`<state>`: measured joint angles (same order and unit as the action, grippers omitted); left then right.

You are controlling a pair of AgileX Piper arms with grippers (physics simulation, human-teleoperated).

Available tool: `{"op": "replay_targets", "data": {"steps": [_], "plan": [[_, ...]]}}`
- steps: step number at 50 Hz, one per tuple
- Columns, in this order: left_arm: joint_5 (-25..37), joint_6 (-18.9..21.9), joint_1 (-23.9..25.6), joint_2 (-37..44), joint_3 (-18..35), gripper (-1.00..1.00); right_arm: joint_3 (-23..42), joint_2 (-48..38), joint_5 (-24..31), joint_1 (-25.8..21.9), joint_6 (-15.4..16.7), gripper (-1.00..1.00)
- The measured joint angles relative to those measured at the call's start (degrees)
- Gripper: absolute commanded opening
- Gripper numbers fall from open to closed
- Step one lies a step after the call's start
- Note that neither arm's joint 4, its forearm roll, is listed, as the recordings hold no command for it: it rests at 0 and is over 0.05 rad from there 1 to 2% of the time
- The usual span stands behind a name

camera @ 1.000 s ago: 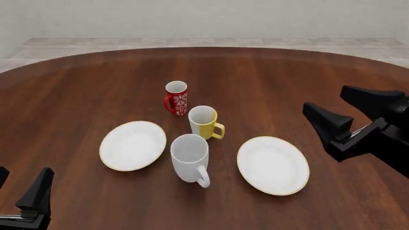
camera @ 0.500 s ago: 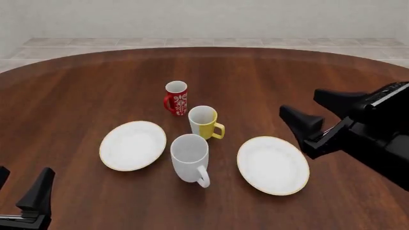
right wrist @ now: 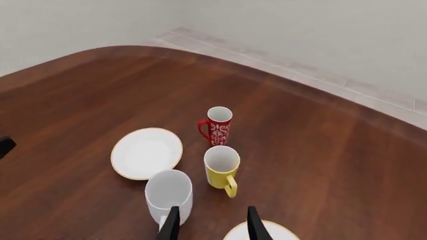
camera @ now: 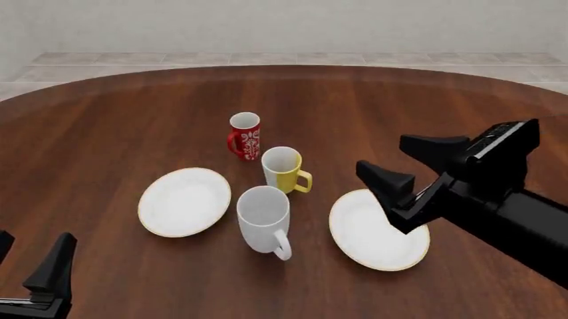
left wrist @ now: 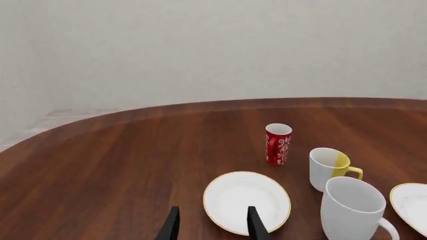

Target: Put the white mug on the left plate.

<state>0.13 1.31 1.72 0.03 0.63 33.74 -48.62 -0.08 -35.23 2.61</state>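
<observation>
Front view: white mug standing between two plates

At the near left corner the left gripper [camera: 31,269] is sitting low, its fingers apart and holding nothing. The left plate [camera: 185,201] is lying on the table [camera: 106,133], just left of the white mug [camera: 263,220], which is standing upright with its handle pointing toward the near edge. Behind it the yellow mug [camera: 284,169] and, farther back, the red mug [camera: 245,135] are standing. The right plate [camera: 379,229] is lying to the right, and the right gripper [camera: 410,159] is hovering above its far edge, fingers spread wide and empty.
</observation>
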Motion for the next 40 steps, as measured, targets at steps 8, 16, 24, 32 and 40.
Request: {"op": "replay_targets", "data": {"steps": [8,16,24,32,40], "plan": [[-0.13,-0.05,-0.02,0.25,0.07,1.00,-0.31,-1.55,-1.62,-1.47,-0.44,1.00],[-0.51,-0.07,-0.06,0.71,0.16,1.00,-0.55,-3.13,-3.13,-2.44,-0.98,1.00],[-0.24,-0.06,-0.09,0.42,0.21,1.00,-0.70,-4.66,-4.55,-3.35,-1.81,1.00],[-0.10,-0.01,-0.08,0.19,0.21,1.00,-0.95,-6.17,-5.97,-4.37,-2.70,1.00],[-0.11,-0.01,-0.07,0.08,0.19,1.00,-1.60,-7.20,-7.17,-5.38,-3.73,1.00]]}}
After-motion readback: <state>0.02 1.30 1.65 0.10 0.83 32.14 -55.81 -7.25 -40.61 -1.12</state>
